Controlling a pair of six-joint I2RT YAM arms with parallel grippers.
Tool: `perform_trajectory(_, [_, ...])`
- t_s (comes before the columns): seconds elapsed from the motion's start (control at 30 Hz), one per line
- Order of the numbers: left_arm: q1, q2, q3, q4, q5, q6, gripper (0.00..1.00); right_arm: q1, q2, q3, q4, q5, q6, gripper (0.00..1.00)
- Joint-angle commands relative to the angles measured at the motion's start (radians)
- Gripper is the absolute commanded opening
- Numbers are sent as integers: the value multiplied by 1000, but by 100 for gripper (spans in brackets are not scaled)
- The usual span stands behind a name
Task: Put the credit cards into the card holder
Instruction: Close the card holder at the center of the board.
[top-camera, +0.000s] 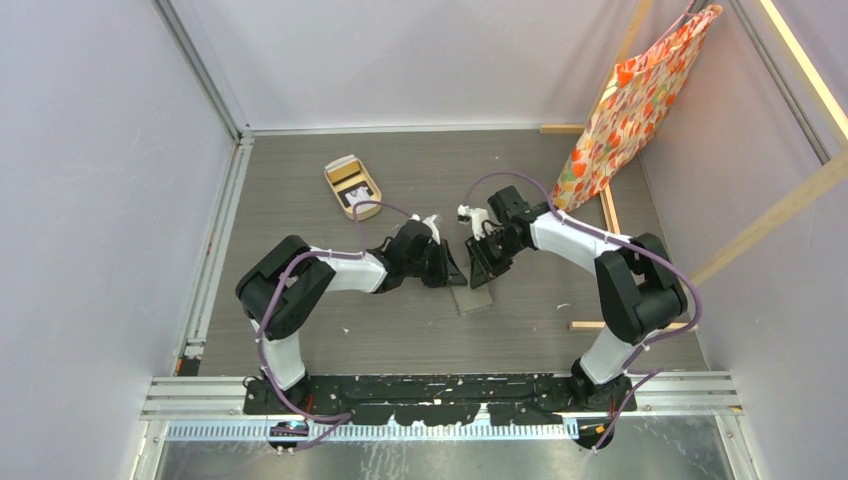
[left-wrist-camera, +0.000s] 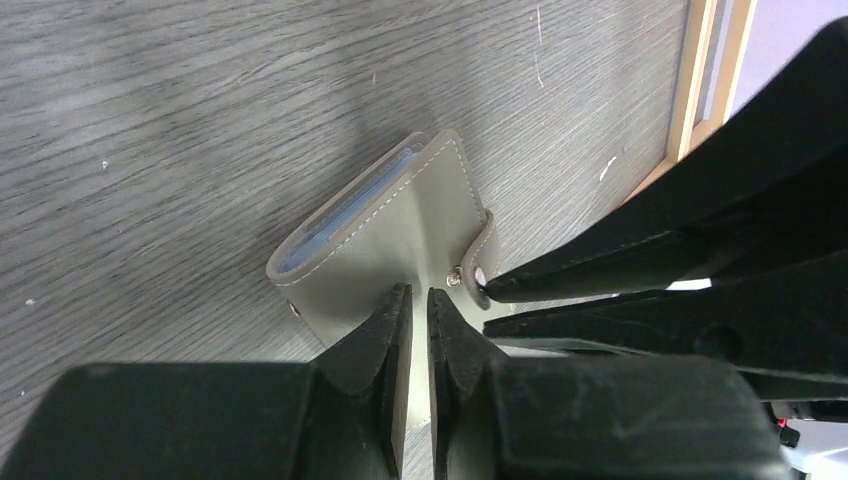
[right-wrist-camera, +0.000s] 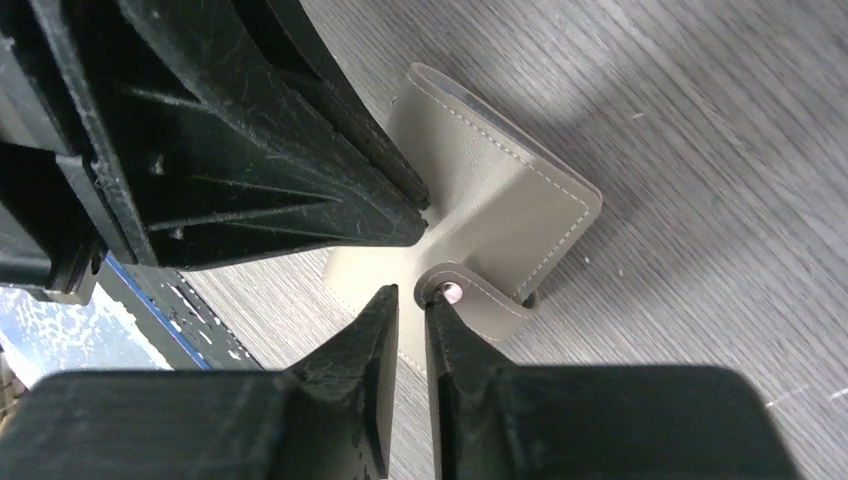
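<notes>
Though the left pincer (left-wrist-camera: 418, 305) pinches the card holder (left-wrist-camera: 400, 220) near-shut and the right pincer is opening at its snap tab, its sleeves barely show.

The card holder (top-camera: 473, 299) lies on the bench (top-camera: 420, 340), about midway across and nearer the front than the back. The left end effector (top-camera: 452, 272) is at the holder's 11 o'clock and the right end effector (top-camera: 484, 272) just past its 12 o'clock. They meet tip to tip, the left one pinching the holder's cover, the right one opening at the snap tab's end. A tray (top-camera: 337, 194) stands well apart, between the holder's 10 and 11 o'clock. A bag (top-camera: 625, 100) hangs at 1 o'clock, by the back right corner. A wooden strip (top-camera: 590, 325) lies on the bench at about 3 o'clock.
</notes>
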Motion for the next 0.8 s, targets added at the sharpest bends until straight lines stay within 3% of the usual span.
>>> perform_trajectory(0.0, [0, 11, -24, 26, -9, 32, 13, 8, 24, 53, -14, -37, 11, 25])
perform_trajectory(0.2, [-1, 5, -36, 42, -7, 33, 13, -15, -4, 68, -38, -81, -4, 33])
perform_trajectory(0.5, [-1, 7, -42, 71, 6, 35, 13, -86, -13, 100, -142, -168, -115, 25])
perform_trajectory(0.6, [-1, 5, -46, 75, 4, 33, 13, -86, -14, 114, -163, -156, -138, 23])
perform_trajectory(0.77, [-1, 7, -46, 75, 0, 32, 13, -75, -74, 87, -104, -46, -109, 27])
